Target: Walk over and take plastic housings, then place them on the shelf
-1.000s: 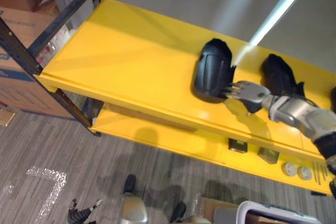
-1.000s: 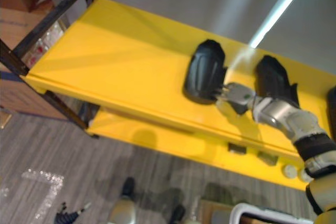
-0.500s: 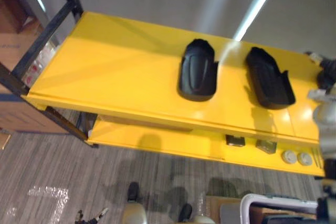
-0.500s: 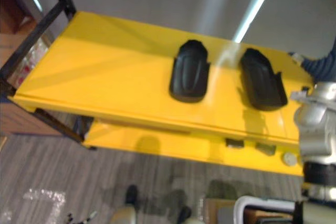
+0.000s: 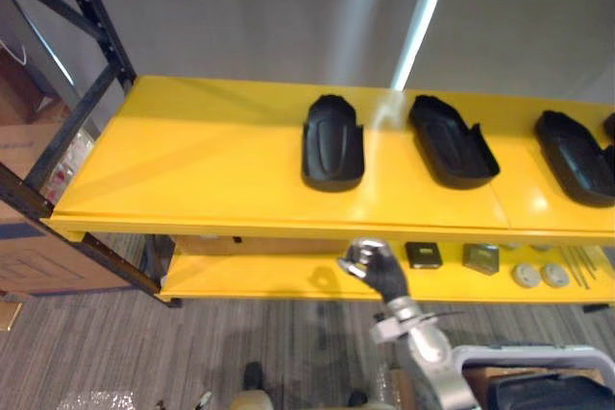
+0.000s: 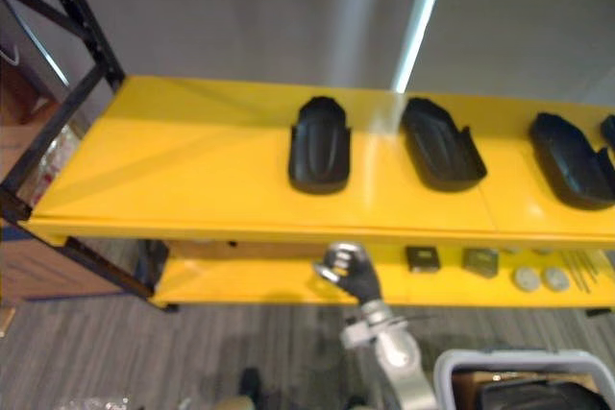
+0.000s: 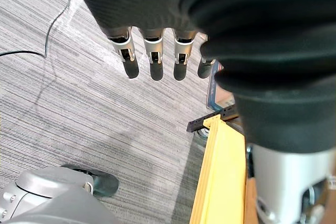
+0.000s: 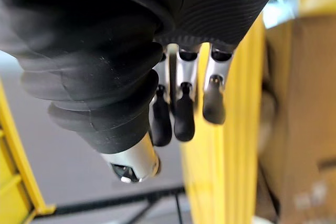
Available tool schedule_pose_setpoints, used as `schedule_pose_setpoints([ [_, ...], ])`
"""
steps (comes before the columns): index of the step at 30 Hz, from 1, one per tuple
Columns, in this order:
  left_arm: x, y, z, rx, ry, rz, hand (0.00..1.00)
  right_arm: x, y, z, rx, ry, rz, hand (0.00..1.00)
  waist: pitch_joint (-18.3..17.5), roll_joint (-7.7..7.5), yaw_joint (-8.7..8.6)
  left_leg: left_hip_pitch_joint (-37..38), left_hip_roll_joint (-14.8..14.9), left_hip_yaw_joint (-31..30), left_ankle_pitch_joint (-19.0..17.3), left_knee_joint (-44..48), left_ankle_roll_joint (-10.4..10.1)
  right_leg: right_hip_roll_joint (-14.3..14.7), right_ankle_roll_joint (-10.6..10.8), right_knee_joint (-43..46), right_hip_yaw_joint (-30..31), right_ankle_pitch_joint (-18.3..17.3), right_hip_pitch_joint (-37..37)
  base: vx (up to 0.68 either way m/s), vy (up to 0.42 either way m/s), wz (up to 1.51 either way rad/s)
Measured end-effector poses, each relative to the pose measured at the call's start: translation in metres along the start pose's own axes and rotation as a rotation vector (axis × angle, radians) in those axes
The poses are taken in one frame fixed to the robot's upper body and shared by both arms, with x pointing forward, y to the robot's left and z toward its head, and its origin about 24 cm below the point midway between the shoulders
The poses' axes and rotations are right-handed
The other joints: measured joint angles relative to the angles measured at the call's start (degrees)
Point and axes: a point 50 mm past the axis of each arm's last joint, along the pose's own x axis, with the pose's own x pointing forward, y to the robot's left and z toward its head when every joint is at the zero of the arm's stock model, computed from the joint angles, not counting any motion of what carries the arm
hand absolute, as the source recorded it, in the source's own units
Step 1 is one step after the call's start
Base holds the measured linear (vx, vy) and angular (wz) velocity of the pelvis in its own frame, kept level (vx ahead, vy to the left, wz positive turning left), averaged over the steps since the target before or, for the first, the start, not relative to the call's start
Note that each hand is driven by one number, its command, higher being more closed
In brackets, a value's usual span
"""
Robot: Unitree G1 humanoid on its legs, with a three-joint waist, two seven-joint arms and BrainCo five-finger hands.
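Plastic housings, black, lie in a row on the top board of the yellow shelf (image 5: 192,156): left housing (image 5: 333,141), middle housing (image 5: 452,141) and right housing (image 5: 575,156), each apart from its neighbour. Right hand (image 5: 373,266) hangs below the top board's front edge, in front of the lower board (image 5: 259,276), fingers curling closed and holding nothing. Left hand (image 7: 152,51) points loose, straight fingers at the grey floor (image 7: 79,108), likewise released. Small parts (image 5: 423,254) sit on the lower board.
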Motion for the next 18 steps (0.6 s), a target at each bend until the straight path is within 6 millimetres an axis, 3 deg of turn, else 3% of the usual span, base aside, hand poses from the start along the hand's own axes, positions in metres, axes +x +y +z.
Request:
schedule_pose_setpoints([
  [7,0.001,-0.002,-0.002,0.026,0.014,-0.01,0.0,0.02,0.028,-0.002,-0.078,-0.008,0.066,1.0,0.24,0.39,0.24,-0.02,-0.84,-0.08,-0.1,0.04,0.29,-0.36,0.36,0.04,-0.01,0.66,0.16,0.06,-0.003,0.01],
  [9,0.002,-0.008,0.001,0.036,0.005,-0.033,0.0,0.031,0.033,0.004,-0.151,-0.047,0.059,1.0,0.81,1.24,0.35,-0.03,-0.99,-0.12,-0.22,0.04,0.23,-0.35,0.36,-0.03,-0.04,0.66,0.16,0.0,0.0,0.0],
  [13,0.002,-0.017,0.006,0.046,-0.016,-0.065,0.0,0.042,0.036,0.016,-0.225,-0.12,-0.01,1.0,1.8,2.67,0.65,-0.04,-0.93,-0.17,-0.26,0.04,0.21,-0.26,0.33,-0.04,-0.05,0.63,0.15,0.0,0.0,0.0],
  [18,0.003,-0.02,0.008,0.044,-0.022,-0.072,0.0,0.052,0.036,0.028,-0.298,-0.202,-0.092,1.0,2.35,2.39,0.6,-0.03,-0.79,-0.17,-0.29,0.04,0.17,-0.18,0.22,0.01,-0.04,0.53,0.12,0.0,0.0,0.0],
])
